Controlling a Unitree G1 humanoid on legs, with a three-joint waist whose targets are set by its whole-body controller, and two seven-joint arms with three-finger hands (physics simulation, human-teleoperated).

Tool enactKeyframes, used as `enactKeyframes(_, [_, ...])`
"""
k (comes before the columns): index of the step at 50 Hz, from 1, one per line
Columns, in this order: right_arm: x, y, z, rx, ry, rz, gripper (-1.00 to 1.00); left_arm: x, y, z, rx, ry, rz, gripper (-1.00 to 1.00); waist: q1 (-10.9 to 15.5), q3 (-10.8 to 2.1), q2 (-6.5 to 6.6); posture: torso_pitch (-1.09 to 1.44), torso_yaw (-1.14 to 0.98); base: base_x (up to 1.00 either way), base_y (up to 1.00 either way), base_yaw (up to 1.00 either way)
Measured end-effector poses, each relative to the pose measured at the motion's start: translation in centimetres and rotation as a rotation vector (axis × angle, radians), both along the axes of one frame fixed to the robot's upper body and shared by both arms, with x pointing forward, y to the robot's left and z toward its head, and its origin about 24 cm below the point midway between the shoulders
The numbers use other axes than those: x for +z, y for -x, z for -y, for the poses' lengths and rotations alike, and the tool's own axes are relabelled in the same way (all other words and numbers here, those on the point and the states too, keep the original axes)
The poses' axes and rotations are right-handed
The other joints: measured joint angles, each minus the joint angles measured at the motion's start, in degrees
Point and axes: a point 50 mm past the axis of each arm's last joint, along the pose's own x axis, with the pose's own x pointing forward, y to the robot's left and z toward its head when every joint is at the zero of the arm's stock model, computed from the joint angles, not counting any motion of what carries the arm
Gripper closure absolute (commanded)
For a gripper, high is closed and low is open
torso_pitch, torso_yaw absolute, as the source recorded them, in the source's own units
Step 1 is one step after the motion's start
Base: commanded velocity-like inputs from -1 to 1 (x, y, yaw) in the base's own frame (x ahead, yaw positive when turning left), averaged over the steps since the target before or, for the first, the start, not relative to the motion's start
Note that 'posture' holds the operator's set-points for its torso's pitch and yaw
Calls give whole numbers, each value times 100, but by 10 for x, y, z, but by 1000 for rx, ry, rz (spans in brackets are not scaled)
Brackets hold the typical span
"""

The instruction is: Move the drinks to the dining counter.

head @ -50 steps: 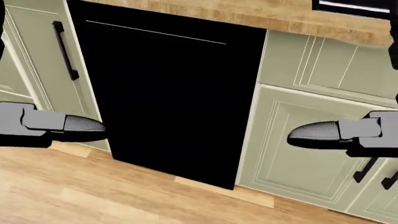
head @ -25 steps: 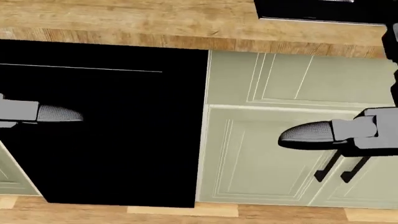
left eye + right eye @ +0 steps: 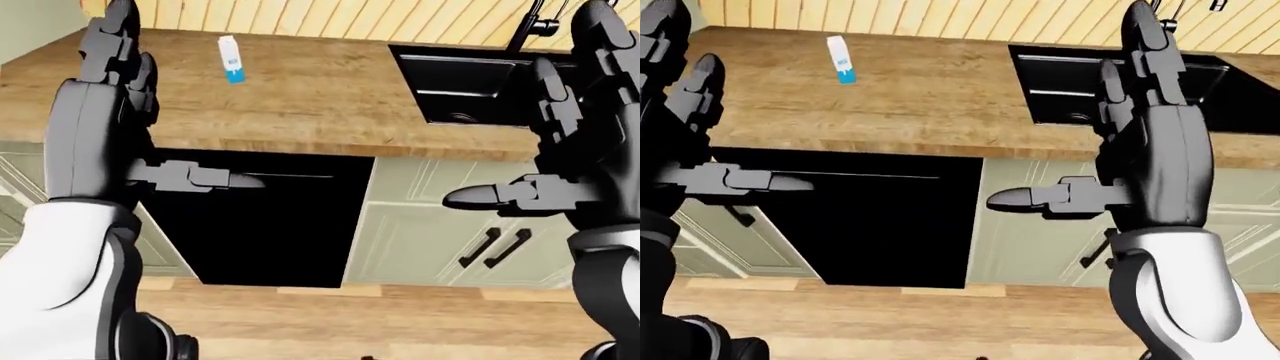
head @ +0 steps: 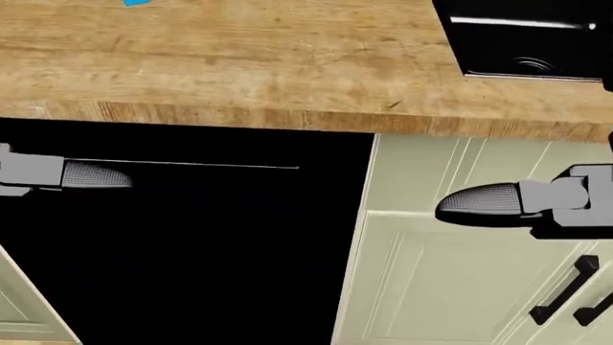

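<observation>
Your drink, a small white carton (image 3: 230, 58) with a blue lower band, stands upright on the wooden surface (image 3: 300, 97) well left of the black sink (image 3: 470, 86), while your left hand (image 3: 100, 112) and right hand (image 3: 1150, 142) hang spread and empty.

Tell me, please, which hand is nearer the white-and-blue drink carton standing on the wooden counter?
Left. The left hand is raised just left of and below the white-and-blue drink carton; the right hand is far to its right, by the black sink.
</observation>
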Motion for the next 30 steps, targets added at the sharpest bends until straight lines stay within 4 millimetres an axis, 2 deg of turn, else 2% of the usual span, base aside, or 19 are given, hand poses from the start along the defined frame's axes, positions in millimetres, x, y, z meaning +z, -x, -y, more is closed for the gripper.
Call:
enactKeyframes(2, [0,0,-1,3,4,-1,-100,0,-1,-1,3,2,-3,-100,18,-34,-229,0,0,0,6,0])
enactKeyframes(4, [-5,-3,0,-2,2,-35,-100,-6,-3,2,-10,10,-43,-100,-64,-31,-75,0,0,0,17,0])
enactKeyframes(6, [-8,-5,3,-19,0,-59,-100,-8,-7,5,-35,2,-70,-100,-107,-124,-126,0,0,0,17,0])
enactKeyframes(8, [-5,-5,4,-29,0,-45,-100,-4,-5,6,-44,-5,-48,-100,-105,-256,-115,0,0,0,18,0])
enactKeyframes(9, [-3,-3,4,-29,0,-28,-100,-2,-3,6,-42,-7,-26,-100,-93,-285,-66,0,0,0,18,0])
enactKeyframes(11, [-1,0,3,-26,0,4,-100,2,0,5,-31,-8,12,-100,-90,-256,90,0,0,0,18,0])
enactKeyframes(13, [0,0,2,-22,0,13,-100,2,1,4,-24,-8,23,-100,-105,-208,288,0,0,0,18,0])
enactKeyframes(14, [1,0,2,-21,2,12,-100,2,0,4,-22,-8,20,-100,-93,-230,421,0,0,0,18,0])
enactKeyframes(15, [0,-1,1,-14,-2,7,-100,1,-1,3,-16,-9,11,-100,-57,-257,445,0,0,0,17,0])
enactKeyframes(18, [-7,-3,-2,14,1,-41,-100,-6,-4,0,5,8,-39,-100,2,-223,367,0,0,0,18,0])
enactKeyframes(20, [-7,-4,-1,13,2,-43,-100,-4,-5,1,2,7,-34,-100,-8,-205,266,0,0,0,2,0])
enactKeyframes(24, [-2,-1,1,-4,-2,-7,-100,-3,-3,4,-15,-4,-9,-100,22,-87,5,0,0,1,0,0])
enactKeyframes(27, [-5,-2,-2,11,3,-22,-100,-6,-6,2,-3,3,-36,-100,49,-89,-274,0,0,27,0,0])
enactKeyframes(28, [-6,-3,-2,14,7,-32,-100,-8,-7,2,-1,7,-45,-100,49,-51,-288,0,0,42,0,0])
enactKeyframes(30, [-7,-3,-1,4,14,-35,-100,-9,-6,4,-14,5,-48,-100,-9,24,-83,0,0,43,0,0])
